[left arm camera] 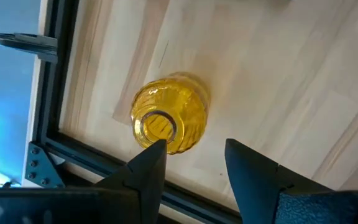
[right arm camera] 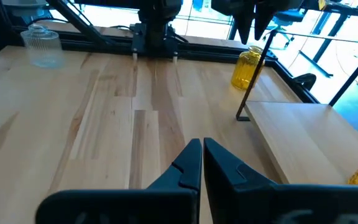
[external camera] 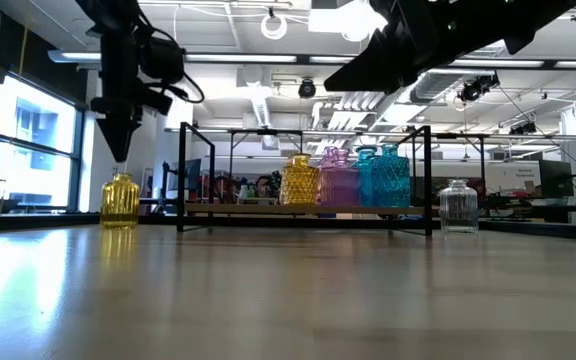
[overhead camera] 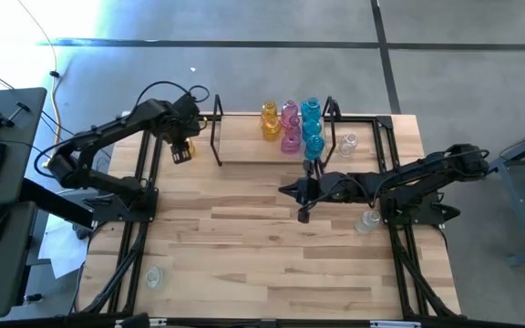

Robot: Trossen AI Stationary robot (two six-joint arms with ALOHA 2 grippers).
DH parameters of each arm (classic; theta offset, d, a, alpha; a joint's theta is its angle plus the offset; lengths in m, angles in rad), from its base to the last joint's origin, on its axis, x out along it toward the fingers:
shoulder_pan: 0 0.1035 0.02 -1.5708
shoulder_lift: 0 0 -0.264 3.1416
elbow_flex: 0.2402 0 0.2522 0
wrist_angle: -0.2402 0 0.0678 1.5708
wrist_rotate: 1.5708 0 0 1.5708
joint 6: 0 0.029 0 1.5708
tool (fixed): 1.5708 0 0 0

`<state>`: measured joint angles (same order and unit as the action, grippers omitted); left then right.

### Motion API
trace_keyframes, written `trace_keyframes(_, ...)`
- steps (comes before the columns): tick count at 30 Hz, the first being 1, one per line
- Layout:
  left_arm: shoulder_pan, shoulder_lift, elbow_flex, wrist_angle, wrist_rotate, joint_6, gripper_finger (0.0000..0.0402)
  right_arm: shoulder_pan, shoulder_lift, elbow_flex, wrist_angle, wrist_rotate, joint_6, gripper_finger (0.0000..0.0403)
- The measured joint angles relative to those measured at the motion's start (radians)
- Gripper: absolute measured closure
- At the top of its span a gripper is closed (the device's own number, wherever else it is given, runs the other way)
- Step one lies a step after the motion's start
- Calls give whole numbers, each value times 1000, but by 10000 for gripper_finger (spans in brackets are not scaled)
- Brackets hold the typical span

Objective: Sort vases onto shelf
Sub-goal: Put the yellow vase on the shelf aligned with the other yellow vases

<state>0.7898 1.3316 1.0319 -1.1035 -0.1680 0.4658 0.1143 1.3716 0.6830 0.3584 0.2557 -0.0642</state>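
An amber-yellow vase [left arm camera: 169,121] stands upright on its base on the tabletop at the far left, just left of the shelf [overhead camera: 253,148]. My left gripper [left arm camera: 194,155] hangs open right over it, pointing down, fingertips a little above its mouth [external camera: 120,176] and touching nothing. On the shelf stand amber [overhead camera: 270,119], pink [overhead camera: 289,129] and cyan [overhead camera: 313,129] vases in a cluster. My right gripper [right arm camera: 201,155] is shut and holds nothing, hovering over the table in front of the shelf [overhead camera: 303,196].
A clear vase [overhead camera: 348,143] stands by the shelf's right end. Another clear vase [overhead camera: 367,220] is on the table near the right arm, and a third [overhead camera: 153,276] near the left front. The shelf's black posts [overhead camera: 215,137] rise beside the left gripper. Bare wood lies in the table's middle.
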Motion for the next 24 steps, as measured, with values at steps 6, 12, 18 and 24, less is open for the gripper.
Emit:
trace_keyframes(6, 25, 35, -15, 11, -3, 3, 245, 0, 0, 0, -1, 0, -15, 403)
trace_keyframes(12, 47, 52, -47, 53, -22, -5, 247, 0, 0, 0, -1, 1, -22, 403)
trace_keyframes(18, 50, 44, -49, 62, -26, -8, 271, 0, 0, 0, -1, 1, -23, 403)
trace_keyframes(24, 50, 28, -49, 72, -26, -8, 281, 0, 0, 0, -1, 1, -23, 403)
